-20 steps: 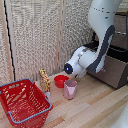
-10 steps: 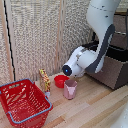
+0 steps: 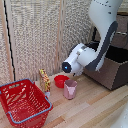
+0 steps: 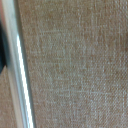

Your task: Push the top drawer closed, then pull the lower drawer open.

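Exterior view: a woven beige screen (image 3: 45, 35) backs the scene, standing behind a light wood bench (image 3: 95, 107). The white Panda arm (image 3: 105, 30) comes down from the upper part of the exterior view's right and bends toward the middle, its wrist end (image 3: 70, 64) pointing at the camera, so the gripper itself is hidden and I cannot tell how far open it is or whether it has hold of anything. Behind the arm, at the exterior view's right, the lower drawer (image 3: 107, 70) stands pulled out from the dark cabinet, its brown front low near the bench surface; the top drawer (image 3: 122, 27) shows its brown front at the frame edge above it. A red wire basket (image 3: 22, 102) sits at the exterior view's left. Near the middle are a pink cup (image 3: 70, 89), a red bowl (image 3: 61, 80) just behind it, and a slim yellow-patterned packet (image 3: 45, 81) standing upright. Wrist view shows close-up woven fabric (image 4: 75, 65) and a blurred pale metal bar (image 4: 17, 70).
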Motion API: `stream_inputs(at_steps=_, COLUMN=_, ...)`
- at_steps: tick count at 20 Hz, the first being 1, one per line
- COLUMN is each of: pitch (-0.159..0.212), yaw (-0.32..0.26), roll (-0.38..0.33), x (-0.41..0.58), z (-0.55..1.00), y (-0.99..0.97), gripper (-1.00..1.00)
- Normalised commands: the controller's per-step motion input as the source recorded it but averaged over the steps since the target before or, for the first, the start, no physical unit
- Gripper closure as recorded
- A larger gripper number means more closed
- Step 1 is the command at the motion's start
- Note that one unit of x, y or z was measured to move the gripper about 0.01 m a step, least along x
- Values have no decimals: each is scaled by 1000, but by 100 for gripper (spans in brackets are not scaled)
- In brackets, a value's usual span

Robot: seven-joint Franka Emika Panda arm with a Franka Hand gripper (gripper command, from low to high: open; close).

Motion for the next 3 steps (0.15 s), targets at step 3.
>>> stream_inputs(at_steps=3, pitch=130, yaw=84, roll=-28, x=107, z=-37, y=147, gripper=-100)
